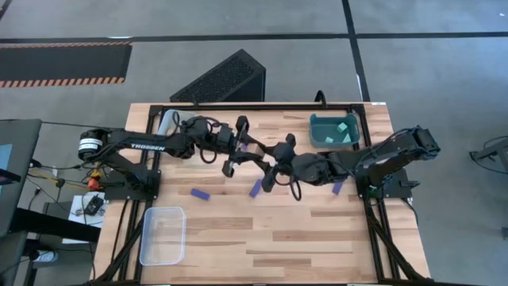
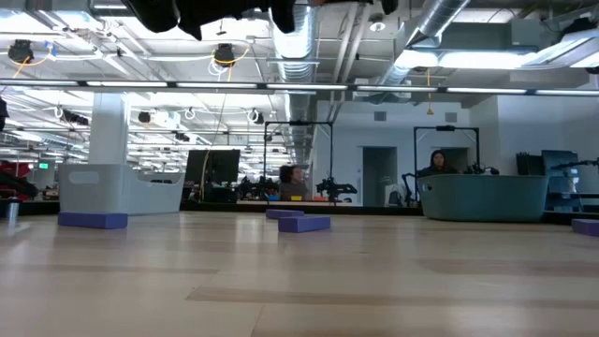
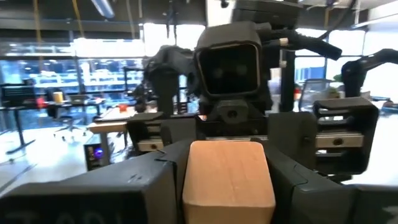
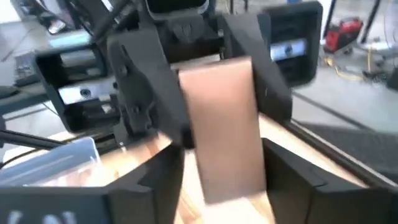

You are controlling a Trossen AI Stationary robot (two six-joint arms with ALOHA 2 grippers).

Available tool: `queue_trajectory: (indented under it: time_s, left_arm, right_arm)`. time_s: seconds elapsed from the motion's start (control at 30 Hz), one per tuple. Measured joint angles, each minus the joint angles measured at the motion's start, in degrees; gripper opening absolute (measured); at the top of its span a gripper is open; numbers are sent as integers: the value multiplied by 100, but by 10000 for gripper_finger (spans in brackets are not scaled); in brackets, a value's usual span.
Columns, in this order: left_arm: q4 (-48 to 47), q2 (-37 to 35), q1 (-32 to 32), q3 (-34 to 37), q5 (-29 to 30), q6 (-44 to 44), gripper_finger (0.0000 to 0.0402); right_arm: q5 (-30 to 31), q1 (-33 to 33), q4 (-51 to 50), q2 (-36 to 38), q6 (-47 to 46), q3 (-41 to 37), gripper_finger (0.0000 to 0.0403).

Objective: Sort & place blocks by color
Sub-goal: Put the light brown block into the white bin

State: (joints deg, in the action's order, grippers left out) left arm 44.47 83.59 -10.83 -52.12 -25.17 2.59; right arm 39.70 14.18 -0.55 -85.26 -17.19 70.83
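Observation:
Both arms meet over the middle of the table. My left gripper (image 1: 240, 151) (image 3: 229, 168) is shut on a pale tan wood block (image 3: 229, 180) (image 4: 221, 124). My right gripper (image 1: 268, 164) (image 4: 222, 186) faces it, open. Its fingers stand on either side of the block's other end, and a strip of table shows beside one finger. Dark blue bars lie flat on the table (image 1: 200, 194) (image 1: 255, 188) (image 1: 339, 187), and they also show in the low view (image 2: 93, 220) (image 2: 304, 224). Light cyan cubes (image 1: 343, 127) sit inside the teal bin (image 1: 316, 131). My left gripper pinches the tan block between its two fingers (image 4: 144, 106) at the end nearest its wrist (image 3: 194, 186). The fingers come in about level from the table's left and lie along the block. The block is lifted clear of the table, and its free end (image 4: 230, 180) points at the right gripper.
The teal bin (image 2: 482, 197) stands at the far right of the table, and a clear bin (image 1: 146, 238) (image 2: 122, 189) at the near left. A black perforated box (image 1: 222, 79) lies beyond the far edge. Bare wood stretches along the near side. People sit at desks in the room behind.

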Motion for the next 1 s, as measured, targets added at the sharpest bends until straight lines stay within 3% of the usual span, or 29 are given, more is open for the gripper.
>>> queue_trajectory:
  time_s: [0.13, 0.23, 0.47, 0.67, 0.77, 1.0]
  left_arm:
    - [-89, -3, -224, 4, 8, 2, 106]
    - [-612, -98, -537, 4, 124, -9, 106]
    - [-3128, -432, -1767, 4, 1470, -519, 111]
    - [-4685, -455, -3225, 4, 2180, -683, 109]
    - [-5087, -455, -3876, 7, 2301, -786, 107]
    - [-5083, -455, -4891, 522, 2226, -512, 105]
  right_arm:
    - [-8, -90, -683, 3, -672, 4, 254]
    - [-14, -134, -1397, 3, -1581, 4, 267]
    - [-75, -153, -3005, -5, -3371, 4, 262]
    - [-76, 62, -4041, -5, -4730, 4, 250]
    - [-40, 313, -4616, -9, -5572, 3, 242]
    - [664, 1065, -5819, -34, -7457, -2, 225]
